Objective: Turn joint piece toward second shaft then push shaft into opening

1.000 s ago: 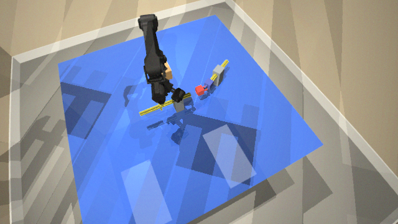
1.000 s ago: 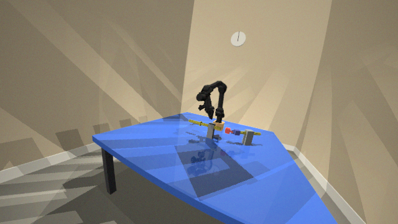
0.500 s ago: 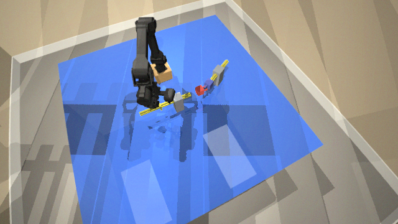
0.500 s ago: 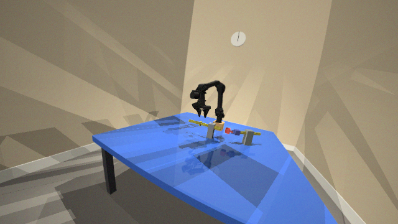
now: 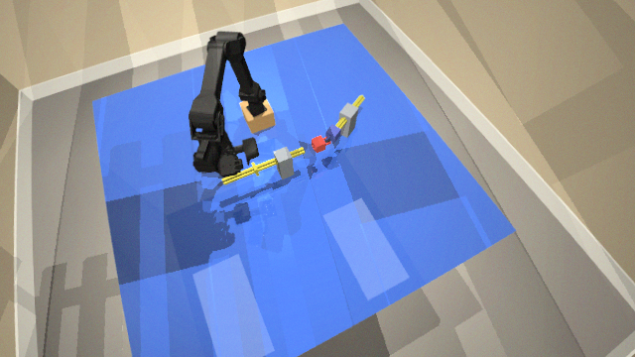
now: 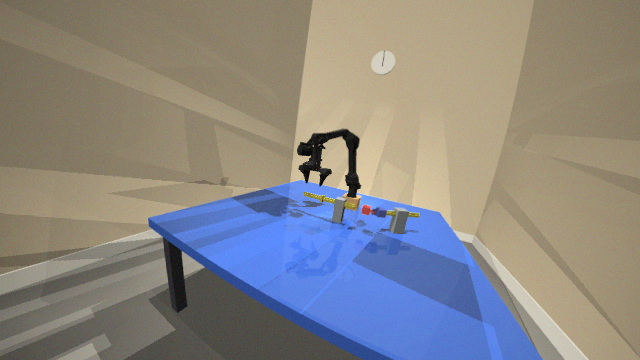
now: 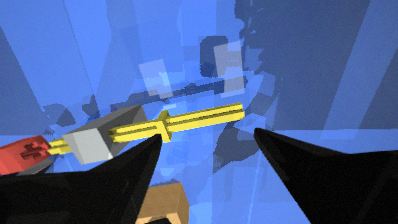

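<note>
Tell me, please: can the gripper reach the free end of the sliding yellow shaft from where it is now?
Probably yes. The gripper hangs open and empty just above the sliding yellow shaft, on the far side of its grey block from the red joint piece. Nothing lies between the fingers and the shaft.
</note>
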Robot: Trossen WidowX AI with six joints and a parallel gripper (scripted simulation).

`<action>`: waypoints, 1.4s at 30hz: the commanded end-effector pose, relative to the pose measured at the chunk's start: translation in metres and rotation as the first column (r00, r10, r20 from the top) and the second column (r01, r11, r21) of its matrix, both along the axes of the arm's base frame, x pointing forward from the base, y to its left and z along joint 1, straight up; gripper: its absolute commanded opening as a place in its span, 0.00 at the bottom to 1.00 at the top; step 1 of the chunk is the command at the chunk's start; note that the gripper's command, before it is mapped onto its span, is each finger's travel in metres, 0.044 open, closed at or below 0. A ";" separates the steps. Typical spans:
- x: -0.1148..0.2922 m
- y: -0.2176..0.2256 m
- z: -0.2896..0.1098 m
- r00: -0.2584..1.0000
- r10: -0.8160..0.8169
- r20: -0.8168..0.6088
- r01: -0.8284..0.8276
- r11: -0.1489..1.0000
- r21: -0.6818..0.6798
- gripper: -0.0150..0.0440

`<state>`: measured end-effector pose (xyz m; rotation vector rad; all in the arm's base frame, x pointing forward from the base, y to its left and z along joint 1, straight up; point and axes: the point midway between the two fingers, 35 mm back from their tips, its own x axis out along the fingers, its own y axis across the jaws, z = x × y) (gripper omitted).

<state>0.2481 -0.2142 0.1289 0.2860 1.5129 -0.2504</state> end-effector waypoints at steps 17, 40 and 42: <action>-0.010 -0.024 -0.011 0.990 -0.138 0.000 0.138 0.989 -0.043 1.00; -0.012 -0.027 -0.047 0.609 -0.791 0.058 0.790 0.612 0.046 1.00; -0.012 -0.027 -0.050 0.554 -0.830 0.058 0.828 0.557 0.057 1.00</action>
